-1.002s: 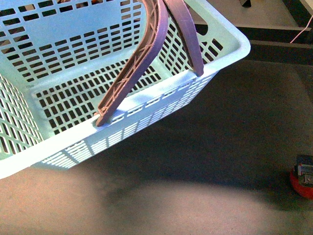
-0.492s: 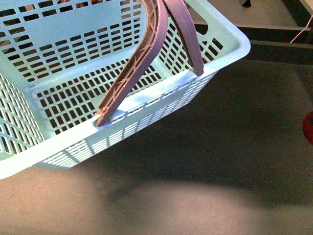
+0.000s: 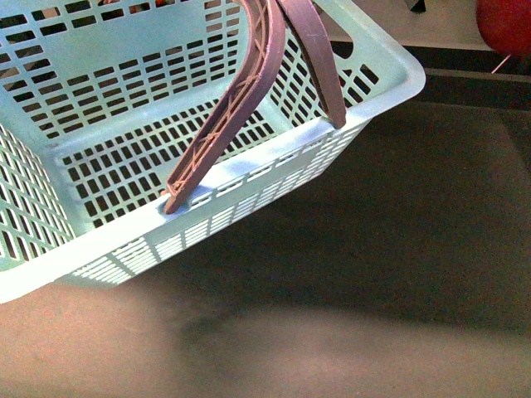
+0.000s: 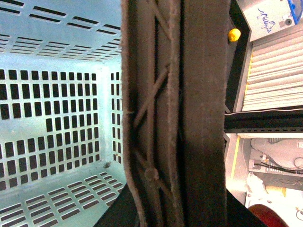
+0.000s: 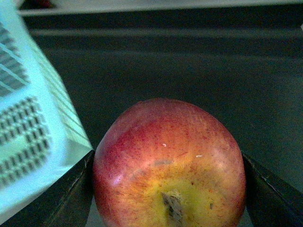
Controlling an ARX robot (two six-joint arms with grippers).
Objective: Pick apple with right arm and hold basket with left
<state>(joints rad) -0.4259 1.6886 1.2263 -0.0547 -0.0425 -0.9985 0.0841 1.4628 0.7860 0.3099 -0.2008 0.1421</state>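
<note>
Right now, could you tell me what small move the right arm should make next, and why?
Probably carry the right tool leftward over the basket: the apple is clamped between its fingers, yet the front view shows it well right of the basket's rim.

apple (image 3: pixel 503 23) clipped by the front view's corner (top right), basket (image 3: pixel 390 79) handle tops cut off

The basket (image 3: pixel 124 249) is over the left of the desk (image 3: pixel 373 274), its handles (image 3: pixel 241 108) rising above it; the apple (image 3: pixel 504 23), between the fingers of the right gripper (image 5: pixel 168 189), is far right, apart.
</note>
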